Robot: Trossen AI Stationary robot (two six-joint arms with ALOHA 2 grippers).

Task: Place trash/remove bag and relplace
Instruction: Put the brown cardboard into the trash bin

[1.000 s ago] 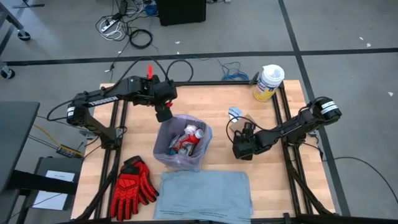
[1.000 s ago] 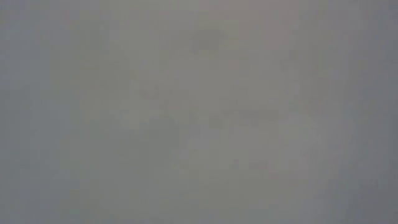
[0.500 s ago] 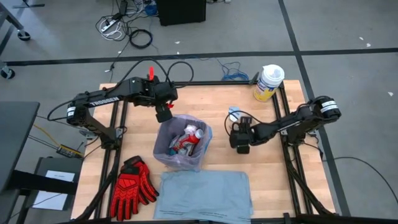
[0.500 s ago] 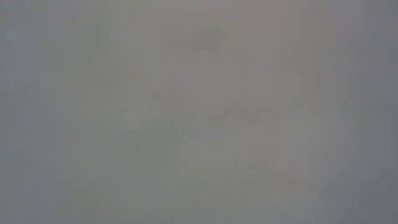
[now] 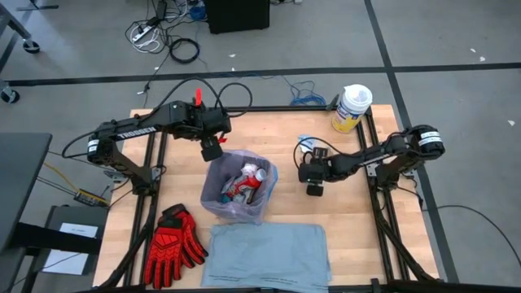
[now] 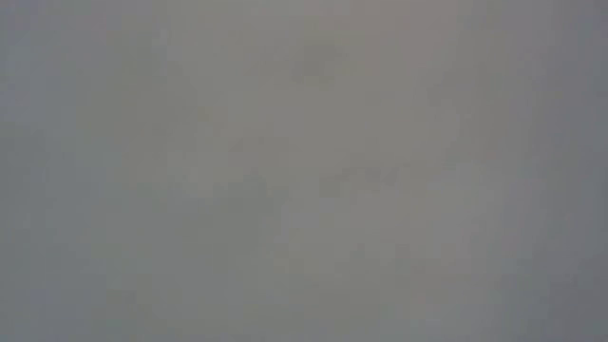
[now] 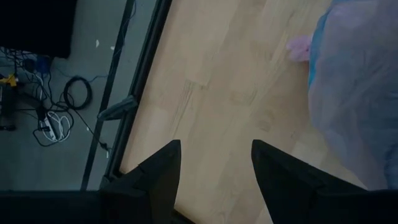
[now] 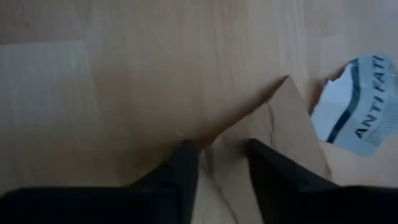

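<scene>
Right of the bag (image 5: pixel 238 189), right fingers (image 8: pixel 219 163) closing around brown cardboard piece (image 8: pixel 273 143); left fingers (image 7: pixel 214 165) spread, empty.

— How much is on the bench (image 5: pixel 183 183)?
— One lined bin (image 5: pixel 238 189), one pair of red gloves (image 5: pixel 173 245), one grey-blue liner (image 5: pixel 267 255), one yellow tub (image 5: pixel 351 108).
— And tools?
— Two: left tool (image 5: pixel 212 150), right tool (image 5: pixel 313 178).
</scene>
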